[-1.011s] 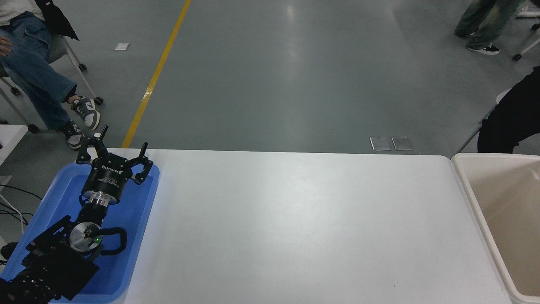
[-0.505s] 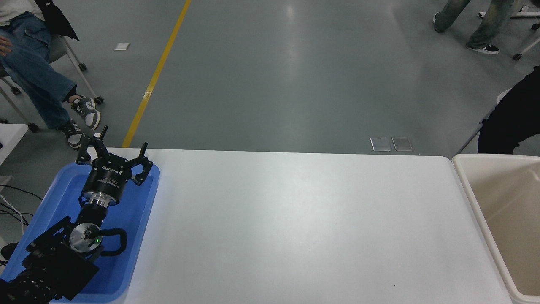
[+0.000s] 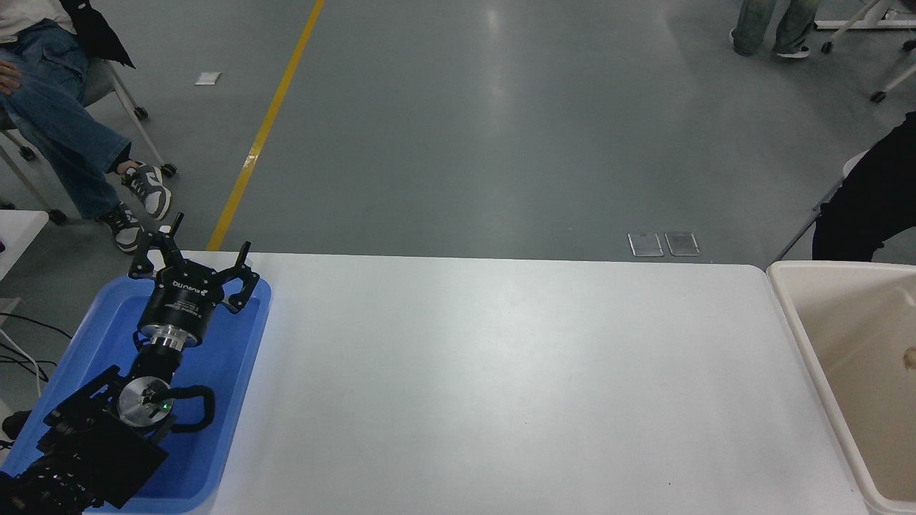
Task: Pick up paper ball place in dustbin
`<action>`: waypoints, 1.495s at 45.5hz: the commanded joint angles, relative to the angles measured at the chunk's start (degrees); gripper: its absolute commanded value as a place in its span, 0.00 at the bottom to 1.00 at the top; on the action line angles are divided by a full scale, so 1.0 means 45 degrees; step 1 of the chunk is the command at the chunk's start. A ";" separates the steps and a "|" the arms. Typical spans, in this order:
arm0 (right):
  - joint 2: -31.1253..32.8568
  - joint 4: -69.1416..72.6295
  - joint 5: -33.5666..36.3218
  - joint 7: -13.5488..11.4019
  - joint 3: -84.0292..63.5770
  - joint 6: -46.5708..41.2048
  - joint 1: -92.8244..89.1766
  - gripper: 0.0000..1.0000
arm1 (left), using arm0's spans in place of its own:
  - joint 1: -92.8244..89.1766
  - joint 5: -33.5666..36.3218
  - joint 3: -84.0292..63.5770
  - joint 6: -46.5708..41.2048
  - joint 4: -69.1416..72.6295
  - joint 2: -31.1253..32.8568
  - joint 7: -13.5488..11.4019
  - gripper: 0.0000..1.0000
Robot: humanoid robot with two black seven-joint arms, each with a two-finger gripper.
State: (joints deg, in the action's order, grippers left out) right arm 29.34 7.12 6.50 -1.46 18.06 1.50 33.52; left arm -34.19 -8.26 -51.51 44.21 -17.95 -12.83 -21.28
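Note:
The cream-beige dustbin (image 3: 796, 318) stands at the table's right end, cut off by the picture's right edge. A small tan-brown bit, seemingly the paper ball (image 3: 910, 357), shows inside the bin at the very right edge, mostly out of frame. My left gripper (image 3: 206, 249) is parked at the lower left over a blue tray, open and empty. My right arm is out of view.
The shallow blue tray (image 3: 243, 357) lies at the table's left end under my left arm. A person in black sits by the bin at the right edge (image 3: 869, 207). A seated person's legs (image 3: 64, 143) are at the top left.
A tan bit has come into view inside the bin at the right edge. The walking person at the top right has moved further off. My left arm has not moved.

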 commanded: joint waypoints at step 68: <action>0.0394 0.3338 -0.0897 -0.0008 -0.8602 -0.0254 0.5635 1.00 | 0.0000 -0.0001 0.0000 0.0000 0.0005 -0.0001 0.0003 1.00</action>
State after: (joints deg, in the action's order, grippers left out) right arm 30.38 14.29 3.57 -1.49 -9.59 0.38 47.07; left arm -34.19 -8.26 -51.51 44.21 -17.95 -12.83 -21.28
